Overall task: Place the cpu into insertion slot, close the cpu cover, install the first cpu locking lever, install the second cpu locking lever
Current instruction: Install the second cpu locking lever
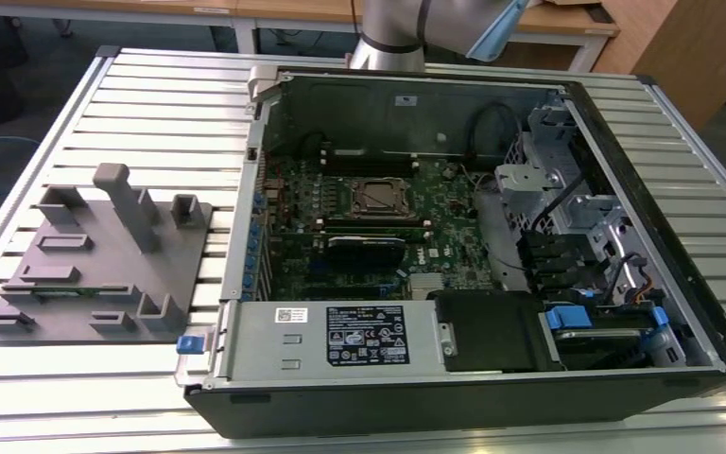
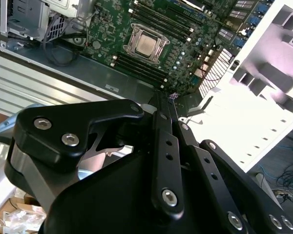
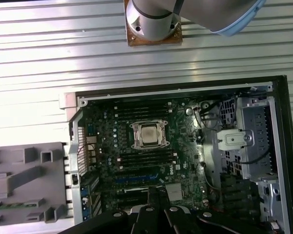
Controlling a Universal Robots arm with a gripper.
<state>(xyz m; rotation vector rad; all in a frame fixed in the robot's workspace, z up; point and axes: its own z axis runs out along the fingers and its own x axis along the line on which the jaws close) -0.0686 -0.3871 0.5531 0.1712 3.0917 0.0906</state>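
Observation:
The cpu (image 3: 148,134), a small square with a dull silver-grey top, lies in the insertion slot (image 3: 162,127) on the green board inside the open computer case. The cpu cover (image 3: 135,141) lies flat as a silvery frame around it. The same cpu (image 2: 145,44) shows in the second wrist view and, small, in the exterior view (image 1: 376,196). The locking levers are too thin to make out. My gripper (image 3: 158,191) hangs high above the case, well away from the socket. Its black fingers (image 2: 161,117) are pressed together with nothing between them.
The case stands on a slatted metal table (image 1: 148,104). A grey fixture block (image 1: 92,260) sits at the exterior view's left. A power supply (image 1: 337,336) and a drive cage (image 1: 565,199) crowd the case. A long black card (image 1: 366,251) lies near the socket. The arm's base (image 3: 154,22) is bolted behind the case.

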